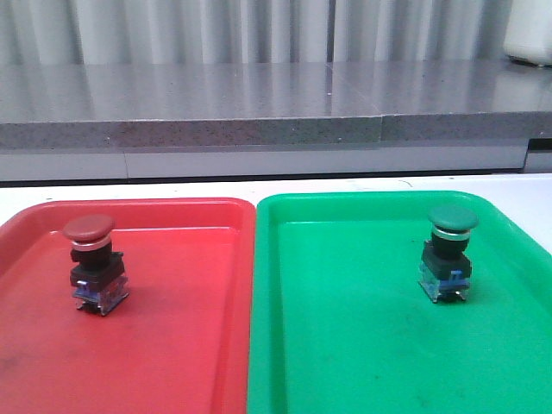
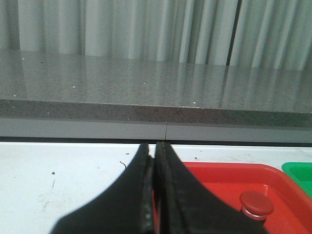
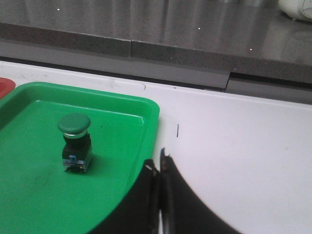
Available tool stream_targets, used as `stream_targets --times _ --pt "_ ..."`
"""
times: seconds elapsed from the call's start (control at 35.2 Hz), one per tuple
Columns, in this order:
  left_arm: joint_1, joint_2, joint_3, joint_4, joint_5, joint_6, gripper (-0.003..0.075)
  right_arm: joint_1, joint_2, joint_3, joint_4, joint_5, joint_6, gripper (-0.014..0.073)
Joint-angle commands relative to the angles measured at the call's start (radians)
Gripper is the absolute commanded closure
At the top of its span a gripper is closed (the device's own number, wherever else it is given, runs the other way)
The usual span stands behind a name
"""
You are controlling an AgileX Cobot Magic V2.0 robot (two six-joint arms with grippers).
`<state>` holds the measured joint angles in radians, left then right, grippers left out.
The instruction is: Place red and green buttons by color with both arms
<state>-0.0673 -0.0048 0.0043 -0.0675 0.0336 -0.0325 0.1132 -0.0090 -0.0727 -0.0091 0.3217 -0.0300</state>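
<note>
Currently I am logging: left gripper and right gripper both closed empty; red button and green button standing beside them, risking knock-overs during careless retreats.

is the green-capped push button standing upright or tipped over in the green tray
Upright. The green-capped push button stands on its blue base with the cap on top, inside the green plastic tray; the right wrist view shows the same.

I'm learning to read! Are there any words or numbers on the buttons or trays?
No readable text anywhere.
Red button: plain cap, no writing.
Green button: plain cap, no writing.
Red tray and green tray: no labels.
The buttons' blue bases are too small to check.
</note>
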Motion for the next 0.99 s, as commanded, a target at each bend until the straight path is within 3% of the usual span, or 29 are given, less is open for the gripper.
stream_targets --times 0.0,0.06,0.51,0.68,0.96 --pt "-0.003 -0.017 0.025 -0.002 -0.088 -0.002 0.074 -0.016 -0.017 0.051 0.009 -0.217 -0.007 0.0663" --pt "-0.003 -0.017 0.025 -0.002 -0.088 -0.002 0.074 -0.021 -0.017 0.099 0.009 -0.299 -0.007 0.0663" --pt "-0.003 -0.017 0.025 -0.002 -0.088 -0.002 0.074 -0.023 -0.018 0.094 0.009 -0.274 -0.005 0.0663" --pt "-0.003 -0.017 0.025 -0.002 -0.088 -0.002 0.074 -0.022 -0.018 0.094 -0.004 -0.283 0.089 0.0663" --pt "-0.003 -0.017 0.025 -0.002 -0.088 -0.002 0.074 -0.023 -0.018 0.094 0.002 -0.284 0.089 0.0663"
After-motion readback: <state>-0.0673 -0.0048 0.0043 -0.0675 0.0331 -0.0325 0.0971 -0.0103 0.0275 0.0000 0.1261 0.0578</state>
